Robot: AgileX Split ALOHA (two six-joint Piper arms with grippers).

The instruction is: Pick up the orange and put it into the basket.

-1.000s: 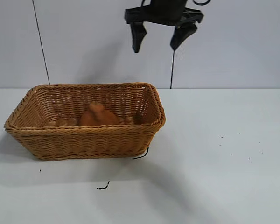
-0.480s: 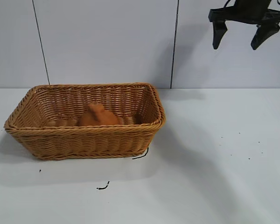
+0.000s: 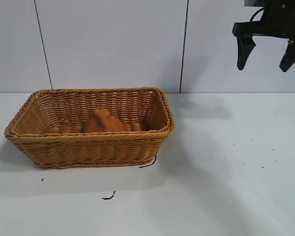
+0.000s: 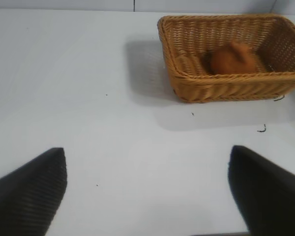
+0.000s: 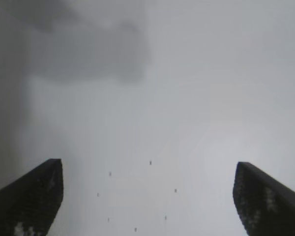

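Resting inside the tan woven wicker basket (image 3: 91,129) on the white table (image 3: 226,172): the dull-orange knobby orange (image 3: 103,123). Hanging high, well apart from it, jaws spread and empty: the black right gripper (image 3: 269,54). Parked, also spread: the left gripper (image 4: 147,189). Little risk; perhaps snagging stray wicker strands.

Tan-brown rectangular woven wicker basket (image 3: 91,147) with braided rim; dull-orange rounded fruit (image 3: 103,123) inside; white bench (image 3: 226,187) flecked with dark specks; black gripper (image 3: 268,55)
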